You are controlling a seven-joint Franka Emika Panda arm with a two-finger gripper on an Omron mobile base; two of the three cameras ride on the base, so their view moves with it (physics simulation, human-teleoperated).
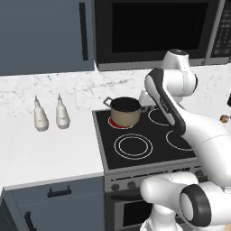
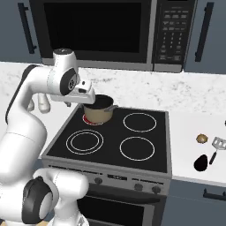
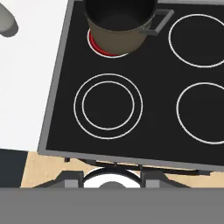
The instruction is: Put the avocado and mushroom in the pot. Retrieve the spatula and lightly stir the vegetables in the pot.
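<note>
The tan pot [image 2: 99,110] stands on the back left burner, which glows red under it, and its dark inside [image 3: 119,17] holds nothing. On the counter right of the stove lie the dark avocado [image 2: 201,163], the small brown mushroom [image 2: 202,138] and the spatula [image 2: 217,146] with its slotted head. The mushroom [image 1: 223,118] also peeks out past my arm. My gripper [image 2: 82,100] hangs above the stove's left side, in front of the pot and apart from it. Its fingertips [image 3: 72,177] stand apart with nothing between them.
Two white bottles [image 1: 40,116] [image 1: 62,113] stand on the counter left of the black stove top [image 2: 110,132]. A microwave [image 2: 101,31] hangs over the stove. Three other burners are bare. The stove's front edge and knobs [image 2: 117,178] lie below.
</note>
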